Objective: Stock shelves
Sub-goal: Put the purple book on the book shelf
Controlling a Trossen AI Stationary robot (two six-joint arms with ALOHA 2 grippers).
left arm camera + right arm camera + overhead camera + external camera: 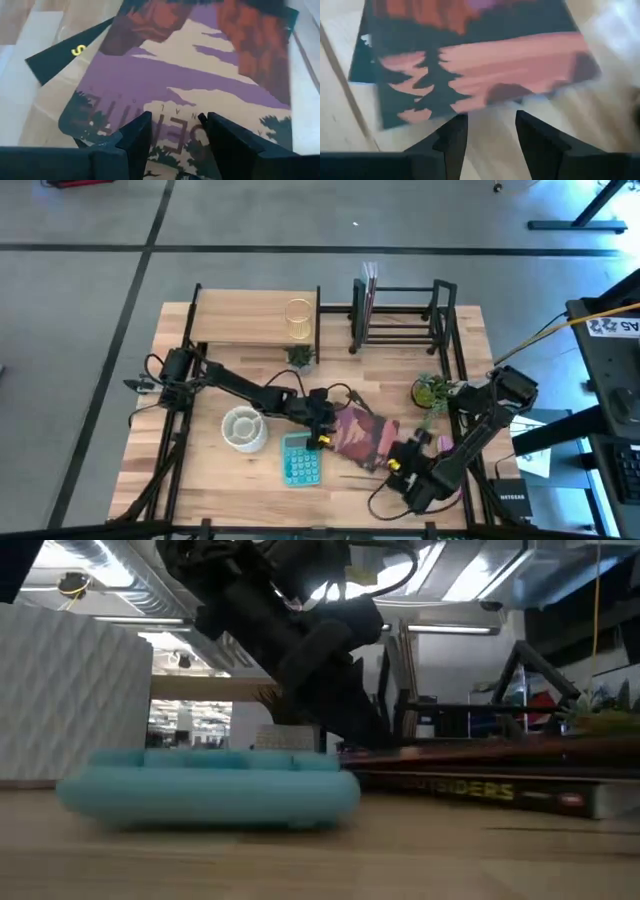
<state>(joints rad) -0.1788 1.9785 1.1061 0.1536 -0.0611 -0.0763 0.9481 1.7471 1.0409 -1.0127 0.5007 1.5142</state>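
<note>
- Left pincer (322,430) at the near-left edge of the purple book (362,435), fingers parted over its cover, gripping nothing.
- Right pincer (397,464) at the book's opposite edge, fingers parted, empty.
- Book lies flat mid-bench (200,465), beside a teal calculator (301,459).
- Wood-board shelf (245,316) and black bar rack (400,315) stand along the far edge.

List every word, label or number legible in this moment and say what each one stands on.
"OUTSIDERS": spine of the lower book, low view.
"NETGEAR": black box by the table's right edge, high view.
"S": yellow letter on the dark book corner; the rest is hidden.
Purple book cover under the left gripper: upside-down title, blurred, unreadable.
Teal calculator keys: too small.
White tag: unreadable.
</note>
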